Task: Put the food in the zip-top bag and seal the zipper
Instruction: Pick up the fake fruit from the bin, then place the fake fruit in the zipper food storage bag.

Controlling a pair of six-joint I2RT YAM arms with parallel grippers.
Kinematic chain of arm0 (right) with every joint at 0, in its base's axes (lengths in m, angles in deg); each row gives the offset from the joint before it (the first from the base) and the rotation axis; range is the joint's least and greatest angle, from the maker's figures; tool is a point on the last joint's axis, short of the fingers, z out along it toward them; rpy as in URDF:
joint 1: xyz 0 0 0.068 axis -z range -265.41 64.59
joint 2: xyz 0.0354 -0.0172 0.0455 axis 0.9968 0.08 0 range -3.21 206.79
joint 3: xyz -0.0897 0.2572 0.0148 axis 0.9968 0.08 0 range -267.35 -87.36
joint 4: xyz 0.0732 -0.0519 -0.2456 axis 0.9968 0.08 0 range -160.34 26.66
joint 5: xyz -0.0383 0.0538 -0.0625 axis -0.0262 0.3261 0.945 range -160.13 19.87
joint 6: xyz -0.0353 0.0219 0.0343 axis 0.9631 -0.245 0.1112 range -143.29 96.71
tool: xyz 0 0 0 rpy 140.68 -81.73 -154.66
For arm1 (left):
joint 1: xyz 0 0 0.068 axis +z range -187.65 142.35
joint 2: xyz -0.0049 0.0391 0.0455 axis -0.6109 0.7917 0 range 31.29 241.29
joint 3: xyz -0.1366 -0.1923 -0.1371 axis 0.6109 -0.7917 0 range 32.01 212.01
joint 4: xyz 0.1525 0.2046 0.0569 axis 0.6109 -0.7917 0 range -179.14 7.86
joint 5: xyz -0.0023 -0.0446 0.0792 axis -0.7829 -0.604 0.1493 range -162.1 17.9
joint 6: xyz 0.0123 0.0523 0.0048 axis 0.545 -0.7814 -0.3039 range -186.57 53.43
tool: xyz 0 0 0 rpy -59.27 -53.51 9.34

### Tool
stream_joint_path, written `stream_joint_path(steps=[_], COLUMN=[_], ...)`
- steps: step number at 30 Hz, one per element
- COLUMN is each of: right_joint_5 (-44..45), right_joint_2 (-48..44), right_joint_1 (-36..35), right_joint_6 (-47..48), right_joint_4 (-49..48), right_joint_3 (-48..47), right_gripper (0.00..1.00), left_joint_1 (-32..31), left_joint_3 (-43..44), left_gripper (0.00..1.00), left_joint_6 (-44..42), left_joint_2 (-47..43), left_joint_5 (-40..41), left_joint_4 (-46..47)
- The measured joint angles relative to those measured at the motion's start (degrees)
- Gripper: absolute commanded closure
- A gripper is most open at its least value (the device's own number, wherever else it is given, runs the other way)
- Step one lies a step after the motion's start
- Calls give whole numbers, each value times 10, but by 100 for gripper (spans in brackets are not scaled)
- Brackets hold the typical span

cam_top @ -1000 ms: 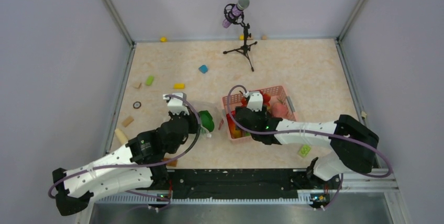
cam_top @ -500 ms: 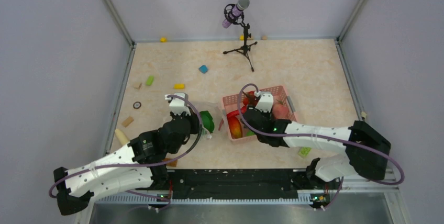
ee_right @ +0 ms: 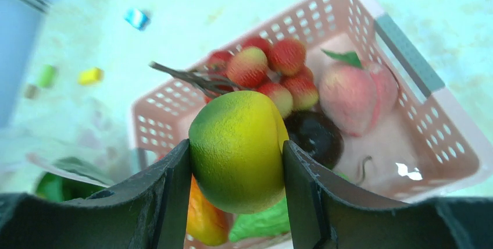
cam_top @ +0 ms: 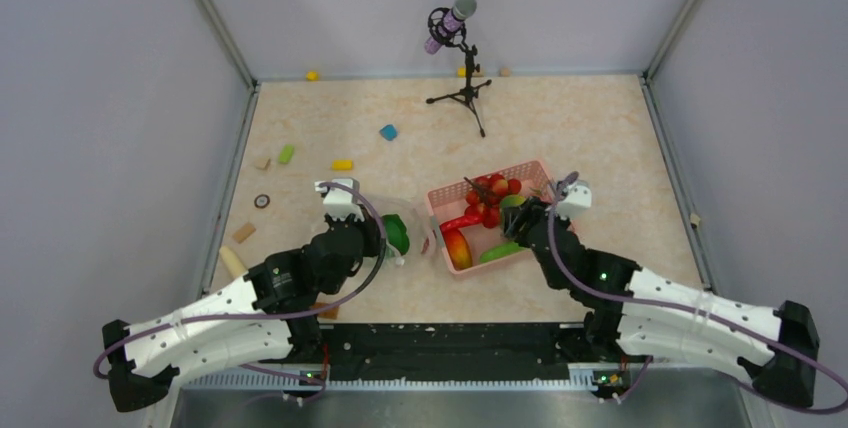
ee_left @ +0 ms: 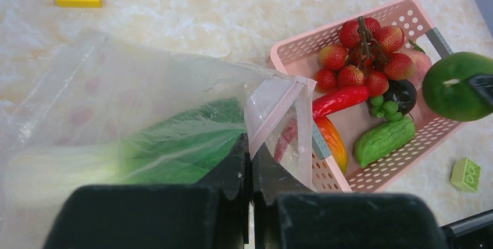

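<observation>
My right gripper is clamped on a round green-yellow toy fruit, dead centre of the right wrist view, with the pink slatted plastic basket behind it. My left gripper is pinched tight on the mouth of the clear crinkly zip-top bag, lower middle of its frame. There's green-white bok choy inside.

Arms: matching pair.
Left arm and right arm are showing white links, black joints, lilac cables; left gripper and right gripper are showing black fingers.
</observation>
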Motion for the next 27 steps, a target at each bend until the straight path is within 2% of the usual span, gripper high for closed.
stream_joint_path(steps=[5, 8, 12, 17, 20, 27], right_joint_5=[-38, -111, -232, -367, -435, -498], right_joint_2=[-96, -127, -123, -44, 49, 214], right_joint_1=[0, 0, 0, 0, 0, 0], right_joint_6=[73, 126, 179, 210, 215, 213], right_joint_4=[-71, -142, -229, -330, -377, -418], right_joint_3=[24, 48, 64, 61, 44, -13], right_gripper=[64, 63, 63, 63, 63, 64], left_joint_1=[0, 0, 0, 0, 0, 0], left_joint_3=[0, 0, 0, 0, 0, 0], left_gripper=[100, 100, 100, 100, 100, 100], left_joint_6=[0, 0, 0, -2, -3, -12], left_joint_2=[0, 0, 0, 0, 0, 1], left_joint_5=[-2, -3, -5, -14, -24, -60], left_joint_4=[0, 0, 0, 0, 1, 10])
